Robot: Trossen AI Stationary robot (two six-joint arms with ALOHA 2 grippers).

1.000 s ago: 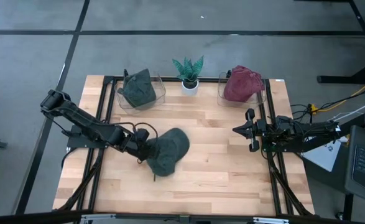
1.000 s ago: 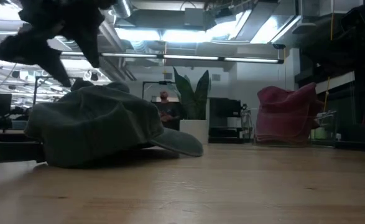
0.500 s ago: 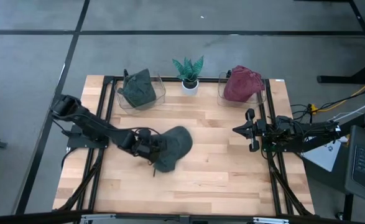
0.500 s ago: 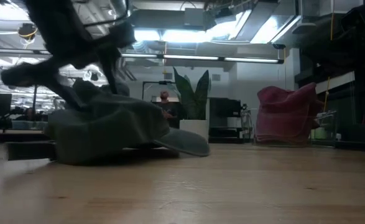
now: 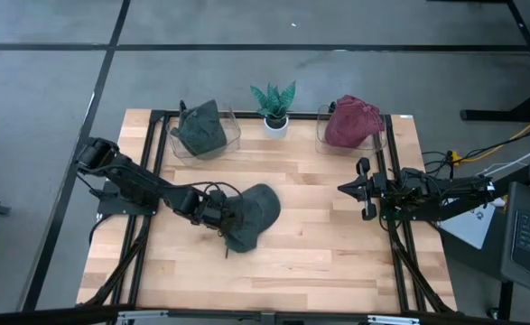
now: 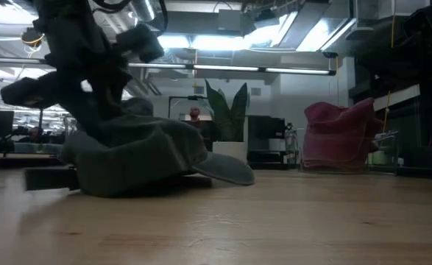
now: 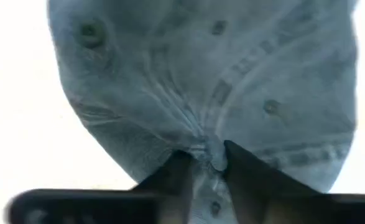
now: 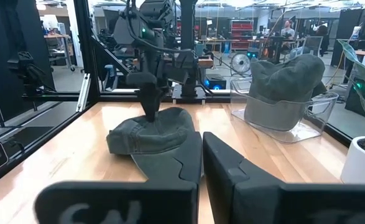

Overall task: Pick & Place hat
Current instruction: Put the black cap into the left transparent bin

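Dark green hat lying mid-table, long axis diagonal, brim toward the right side. Pinched at the crown by the left tool. Right tool closed, empty, waiting at the right side.

Grey floor crossed by dark seams surrounds the wooden table. Beyond the far edge, long ceiling lights glow over black racks, and a person sits far off.
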